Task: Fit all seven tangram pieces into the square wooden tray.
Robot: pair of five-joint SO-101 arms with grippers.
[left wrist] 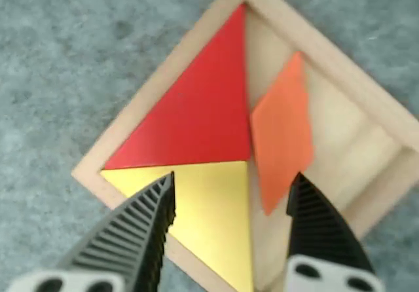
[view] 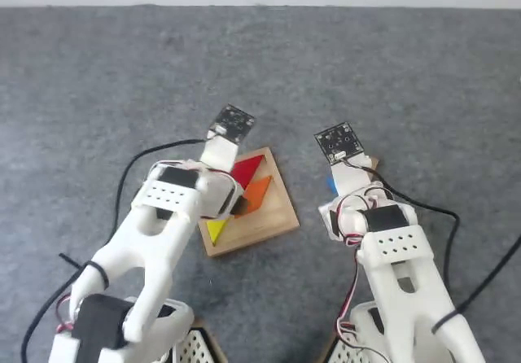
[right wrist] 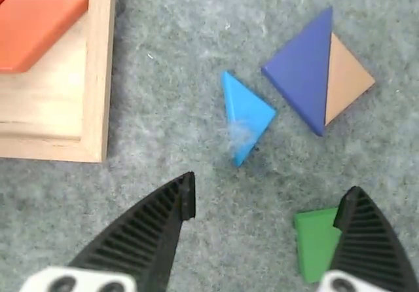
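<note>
The square wooden tray [view: 254, 236] lies at the middle of the grey table [view: 98, 78], turned so one corner points to 12 o'clock in the high view. Three pieces sit inside it. The red triangle [left wrist: 196, 109] fills the 12 o'clock corner. The yellow triangle [left wrist: 209, 220] lies toward 7 o'clock and meets the red one along one edge. The orange parallelogram [left wrist: 281, 135] sits beside both, near the tray's centre, with bare wood on its far side.

The left hand [left wrist: 234, 181] hangs above the tray over the yellow triangle, its fingers apart and holding nothing.

The other four pieces lie on the table at about 3 o'clock from the tray. The dark blue triangle [right wrist: 304, 73] and the tan triangle [right wrist: 346, 79] touch along one edge. The light blue triangle [right wrist: 245, 115] lies just beside them, between them and the tray. The green piece [right wrist: 317, 243] lies apart from these and is partly hidden behind one finger [right wrist: 366, 239].

The right hand [right wrist: 272, 186] hangs over these loose pieces, fingers spread wide and gripping nothing.
</note>
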